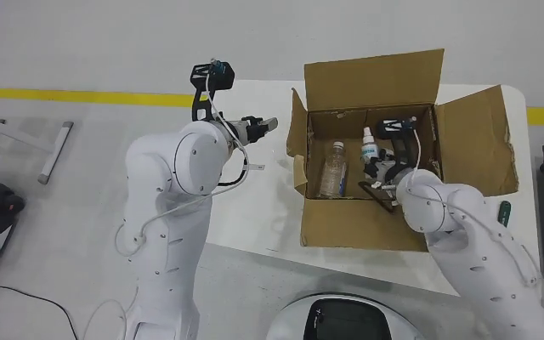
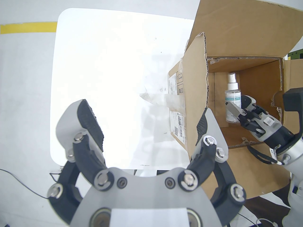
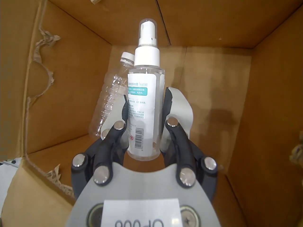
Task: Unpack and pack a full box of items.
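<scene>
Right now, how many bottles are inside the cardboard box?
2. A spray bottle is clamped in the right gripper inside the box; a clear plastic bottle lies on the box floor beside it. The near wall may hide a corner of the floor.

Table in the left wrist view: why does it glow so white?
Left wrist view: light glares off the table, washing it out. Top view: it looks evenly lit. Right wrist view: a shadow lies on the cardboard box floor beside the right gripper.
</scene>
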{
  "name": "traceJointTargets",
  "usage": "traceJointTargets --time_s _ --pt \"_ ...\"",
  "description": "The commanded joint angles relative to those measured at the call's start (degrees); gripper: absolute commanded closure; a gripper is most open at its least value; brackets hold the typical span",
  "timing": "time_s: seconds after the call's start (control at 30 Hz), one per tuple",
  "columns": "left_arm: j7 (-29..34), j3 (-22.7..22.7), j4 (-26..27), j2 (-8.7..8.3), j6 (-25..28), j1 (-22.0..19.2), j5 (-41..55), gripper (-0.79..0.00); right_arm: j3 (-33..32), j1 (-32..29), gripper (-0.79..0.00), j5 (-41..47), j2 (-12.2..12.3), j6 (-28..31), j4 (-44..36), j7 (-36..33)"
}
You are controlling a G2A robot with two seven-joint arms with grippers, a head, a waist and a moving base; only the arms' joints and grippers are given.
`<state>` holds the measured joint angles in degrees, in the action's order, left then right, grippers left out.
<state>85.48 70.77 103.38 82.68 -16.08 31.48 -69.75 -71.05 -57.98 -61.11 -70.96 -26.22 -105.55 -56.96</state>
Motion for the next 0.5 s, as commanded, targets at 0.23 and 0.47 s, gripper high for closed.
traceJointTargets --time_s 0.23,0.47 --pt "0.0 0.0 0.0 0.00 0.0 0.0 0.0 -0.785 4.3 4.9 -0.348 -0.8 -1.1 -0.9 5.0 -3.0" --pt "0.0 0.0 0.0 0.00 0.0 0.0 0.0 -0.785 2.2 3.8 -0.409 1.4 -1.1 0.8 3.4 -2.1"
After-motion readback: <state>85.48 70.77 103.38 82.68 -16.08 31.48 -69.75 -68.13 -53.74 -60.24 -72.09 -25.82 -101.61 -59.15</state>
